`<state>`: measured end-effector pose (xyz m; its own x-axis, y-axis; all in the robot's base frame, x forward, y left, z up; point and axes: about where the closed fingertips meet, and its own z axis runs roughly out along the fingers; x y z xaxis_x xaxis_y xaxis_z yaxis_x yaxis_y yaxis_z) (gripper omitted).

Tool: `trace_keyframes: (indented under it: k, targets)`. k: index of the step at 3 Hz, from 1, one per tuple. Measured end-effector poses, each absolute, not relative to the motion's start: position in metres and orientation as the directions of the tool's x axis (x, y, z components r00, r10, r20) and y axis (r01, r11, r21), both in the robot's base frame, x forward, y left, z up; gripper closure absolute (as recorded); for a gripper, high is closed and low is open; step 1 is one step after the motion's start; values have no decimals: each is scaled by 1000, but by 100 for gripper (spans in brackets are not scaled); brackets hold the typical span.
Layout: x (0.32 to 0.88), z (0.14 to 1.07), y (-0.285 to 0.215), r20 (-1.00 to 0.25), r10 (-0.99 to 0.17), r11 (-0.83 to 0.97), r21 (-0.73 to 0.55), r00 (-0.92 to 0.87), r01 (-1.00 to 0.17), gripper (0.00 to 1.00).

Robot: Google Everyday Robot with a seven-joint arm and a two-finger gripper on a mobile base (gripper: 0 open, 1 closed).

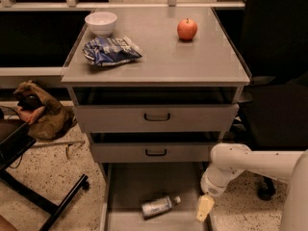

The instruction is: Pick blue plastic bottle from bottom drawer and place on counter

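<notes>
The blue plastic bottle lies on its side on the floor of the open bottom drawer, white cap pointing right. The gripper hangs on the white arm at the drawer's right edge, just right of the bottle's cap and apart from it. The counter is the grey cabinet top above.
On the counter stand a white bowl, a blue-and-white snack bag and a red apple. Two shut drawers with black handles sit above the open one. A brown bag and chair legs are at the left.
</notes>
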<state>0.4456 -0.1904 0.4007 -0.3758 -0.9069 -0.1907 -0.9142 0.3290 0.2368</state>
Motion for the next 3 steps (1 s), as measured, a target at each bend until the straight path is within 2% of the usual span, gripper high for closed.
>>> trace_keyframes:
  k: [2, 3]
  targets:
    - [446, 393, -189, -207, -905, 323, 237, -372, -916, 0]
    - [468, 357, -176, -321, -873, 317, 198, -367, -928, 0]
